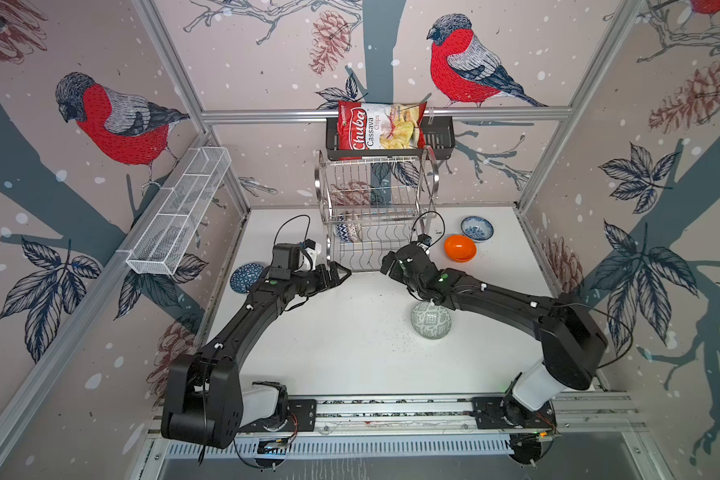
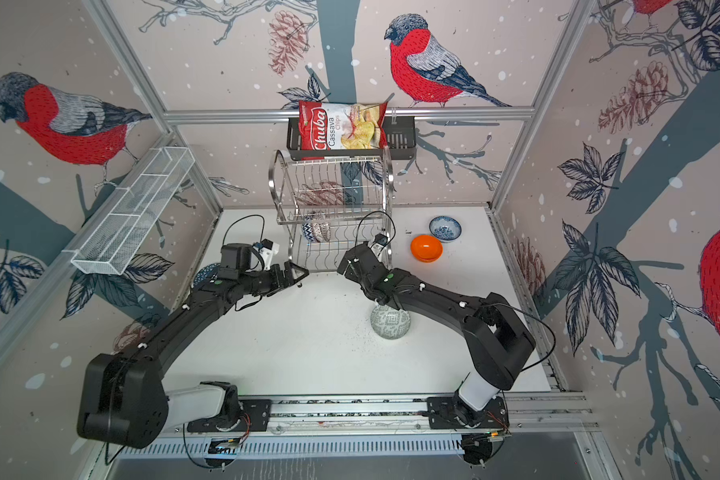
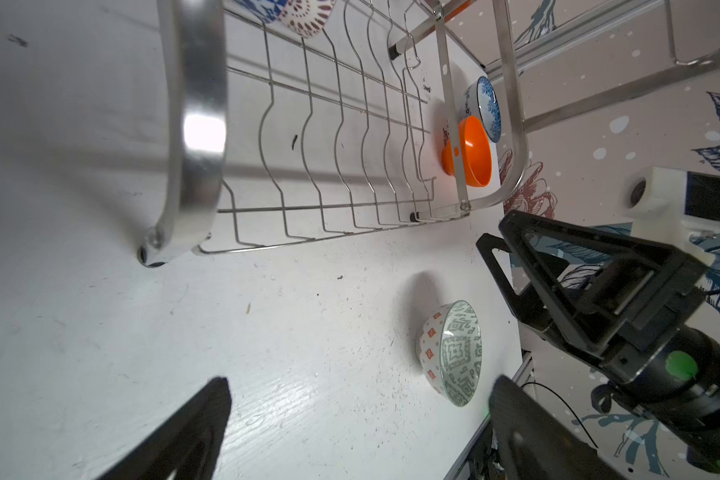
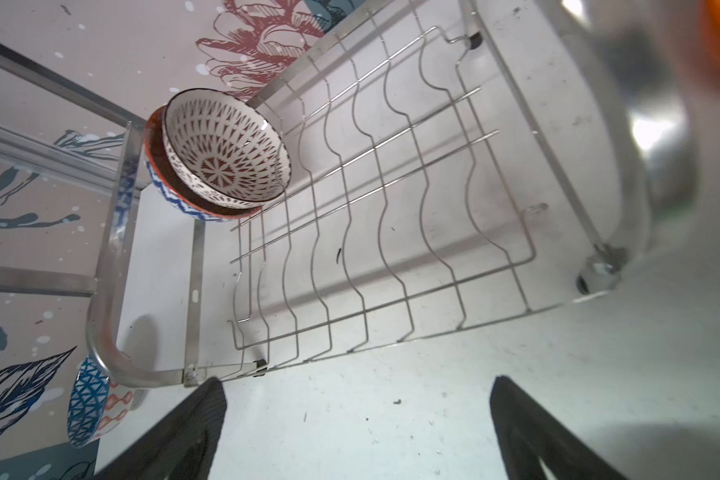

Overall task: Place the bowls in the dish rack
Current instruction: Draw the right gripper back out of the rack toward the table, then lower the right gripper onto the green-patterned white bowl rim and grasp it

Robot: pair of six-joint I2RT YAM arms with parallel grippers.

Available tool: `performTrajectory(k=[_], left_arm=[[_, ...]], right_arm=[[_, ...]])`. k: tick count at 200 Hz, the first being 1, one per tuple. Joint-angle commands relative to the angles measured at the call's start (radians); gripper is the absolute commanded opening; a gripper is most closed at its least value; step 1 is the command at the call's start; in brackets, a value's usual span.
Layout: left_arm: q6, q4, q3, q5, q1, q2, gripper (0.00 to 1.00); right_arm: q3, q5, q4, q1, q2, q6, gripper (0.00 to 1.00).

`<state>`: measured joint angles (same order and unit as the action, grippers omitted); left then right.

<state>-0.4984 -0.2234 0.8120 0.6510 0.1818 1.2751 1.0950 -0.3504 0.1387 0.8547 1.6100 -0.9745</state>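
While both sets of jaws stand spread and empty, the left gripper (image 3: 360, 382) and right gripper (image 4: 356, 382) hover over the table (image 1: 329, 353) just before the dish rack (image 1: 375, 195) at 12 o'clock, where two patterned bowls (image 4: 225, 153) sit nested on edge at the lower tier's 9 o'clock end. Loose on the table: orange bowl (image 1: 460, 248) and floral bowl (image 1: 476, 228) at 2 o'clock, grey-green bowl (image 1: 431, 320) at 3 – dark blue bowl (image 1: 246, 277) at 10

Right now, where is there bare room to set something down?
Bare table: between the left arm and right arm, before the dish rack, left of the grey-green bowl. The rack's lower tier is free beside its two bowls. Crowded: by the orange bowl and floral bowl.
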Motion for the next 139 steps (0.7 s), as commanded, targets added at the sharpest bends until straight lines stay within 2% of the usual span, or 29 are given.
performTrajectory(k=[1,57,97,139], left_arm=[[0.019,-0.010,0.001,-0.008,0.035,0.003,0.97],[-0.007,0.004,0.018,-0.037,0.138,0.047,0.97],[-0.038,0.062,0.051,-0.042,0.203,0.139,0.97],[-0.028,0.055,0.117,-0.042,0.257,0.207,0.97]], right_arm=[[-0.037,-0.105,0.143,-0.004,-0.027,-0.036,1.00],[-0.163,-0.240,0.318,-0.014,-0.185,-0.067,1.00],[-0.303,-0.173,0.381,-0.038,-0.326,-0.134,0.97],[-0.469,-0.074,0.292,-0.050,-0.482,-0.143,0.90]])
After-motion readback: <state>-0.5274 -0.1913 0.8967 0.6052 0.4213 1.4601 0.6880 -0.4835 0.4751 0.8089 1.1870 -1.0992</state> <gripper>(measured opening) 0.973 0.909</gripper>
